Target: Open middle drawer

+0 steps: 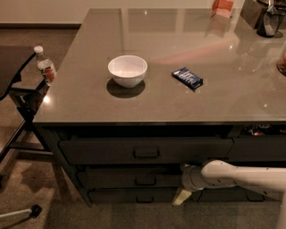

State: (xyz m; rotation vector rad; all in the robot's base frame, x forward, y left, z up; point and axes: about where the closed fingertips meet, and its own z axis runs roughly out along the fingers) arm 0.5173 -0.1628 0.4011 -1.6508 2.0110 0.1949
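Under the grey countertop (178,103) sit three wide dark drawers, one above the other. The middle drawer (111,179) has a medium-height front with a small loop handle (145,181) at its centre, and its front lies flush with the others. My white arm (241,175) reaches in from the right, low in front of the drawers. The gripper (180,196) hangs just right of the middle drawer's handle and slightly below it, pointing down and to the left, apart from the handle.
A white bowl (128,70) and a dark blue packet (187,78) rest on the countertop. A water bottle (45,66) stands on a black chair (15,85) at the left. Jars and a red-white box (222,7) stand at the far right.
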